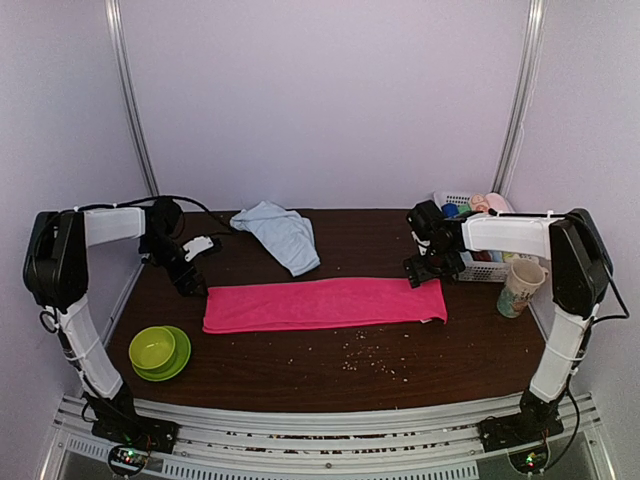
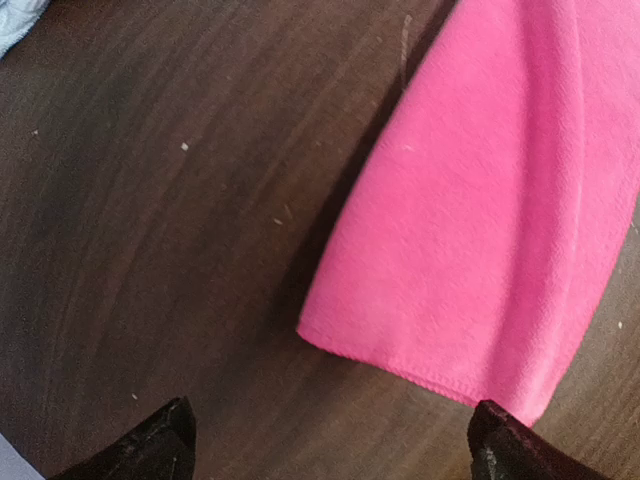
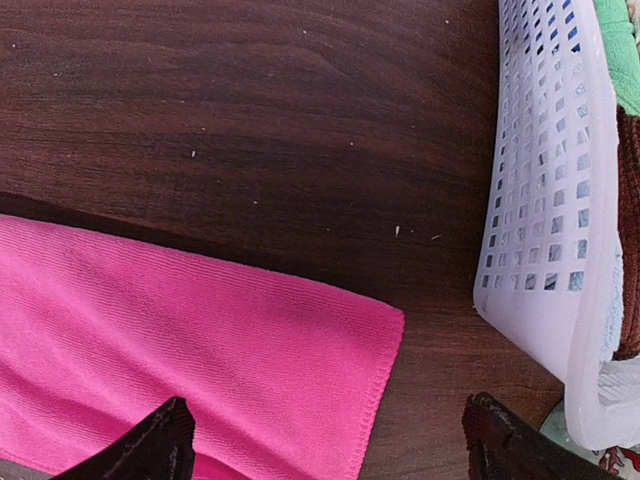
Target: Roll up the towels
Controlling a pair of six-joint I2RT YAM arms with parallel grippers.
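A magenta-pink towel lies folded into a long flat strip across the middle of the dark wood table. A pale blue towel sits crumpled at the back. My left gripper hovers open just off the strip's left end, nothing between its fingers. My right gripper hangs open above the strip's right end, one fingertip over the cloth, the other over bare wood.
A white perforated basket with small rolled cloths stands at the back right, close to the right gripper. A patterned cup is beside it. A green bowl on a green plate sits front left. Crumbs dot the front.
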